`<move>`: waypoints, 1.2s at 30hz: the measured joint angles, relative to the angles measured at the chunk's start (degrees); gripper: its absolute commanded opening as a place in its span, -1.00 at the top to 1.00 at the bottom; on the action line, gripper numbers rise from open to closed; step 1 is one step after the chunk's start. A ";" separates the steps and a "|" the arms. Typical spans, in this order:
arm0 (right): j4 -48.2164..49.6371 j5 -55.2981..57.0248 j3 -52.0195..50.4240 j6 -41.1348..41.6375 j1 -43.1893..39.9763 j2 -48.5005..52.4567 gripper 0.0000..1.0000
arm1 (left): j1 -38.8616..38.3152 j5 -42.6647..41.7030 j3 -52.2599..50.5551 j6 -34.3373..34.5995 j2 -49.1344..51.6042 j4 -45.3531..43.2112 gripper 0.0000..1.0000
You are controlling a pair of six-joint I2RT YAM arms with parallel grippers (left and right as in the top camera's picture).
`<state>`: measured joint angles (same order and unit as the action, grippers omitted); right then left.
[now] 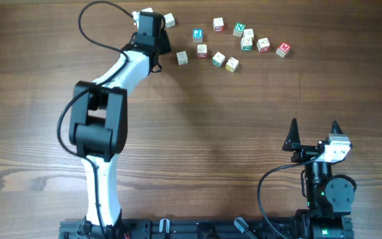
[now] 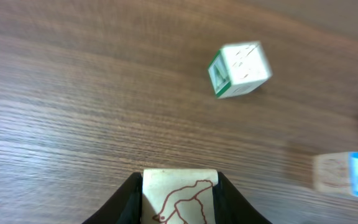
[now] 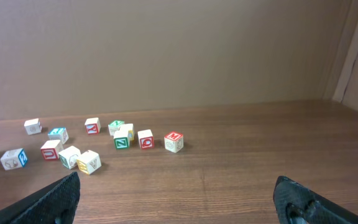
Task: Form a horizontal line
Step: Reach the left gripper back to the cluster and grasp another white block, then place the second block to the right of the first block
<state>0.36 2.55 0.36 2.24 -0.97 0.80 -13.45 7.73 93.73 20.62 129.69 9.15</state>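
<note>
1. The left claw (image 2: 179, 180) reaches to the far left of the table (image 1: 191, 146). Its fingers press both sides of a cube (image 2: 179, 200) marked with a brown line drawing. That cube is off the wood.
2. The right claw (image 1: 314, 127) hangs at the near right with its jaws wide apart, holding nothing.
3. No line exists yet: nowhere do three cubes sit side to side in a row. The loose cubes (image 1: 218, 58) lie scattered along the far side, to the right of the left claw. Most are apart, though a few bunch together.
4. A green-sided cube (image 2: 241, 70) sits near the gripped one but clear of it, and a blue-sided cube (image 2: 347, 174) lies further right in the left wrist view.
5. The task looks to be at its very start, with only the first pick in hand. Still to do: set this cube on open wood, then bring two more flush beside it, left to right.
</note>
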 measured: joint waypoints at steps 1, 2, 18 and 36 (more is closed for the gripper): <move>0.00 0.00 0.00 0.00 0.00 0.00 -1.00 | 0.00 0.00 0.00 0.00 -1.36 1.03 0.42; 0.00 0.00 0.00 0.00 0.00 0.00 -0.99 | 0.00 0.00 0.02 -0.02 -2.69 2.12 0.42; 0.00 0.00 0.00 0.00 0.00 0.11 -1.00 | 0.00 0.22 0.70 -0.44 -19.78 57.86 0.57; 0.00 0.00 0.00 0.00 0.00 0.11 -0.99 | 1.99 1.79 -23.37 -2.82 -19.87 32.11 0.55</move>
<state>0.36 2.55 0.36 2.24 -0.97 0.91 -11.46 9.52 70.37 17.80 109.82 41.25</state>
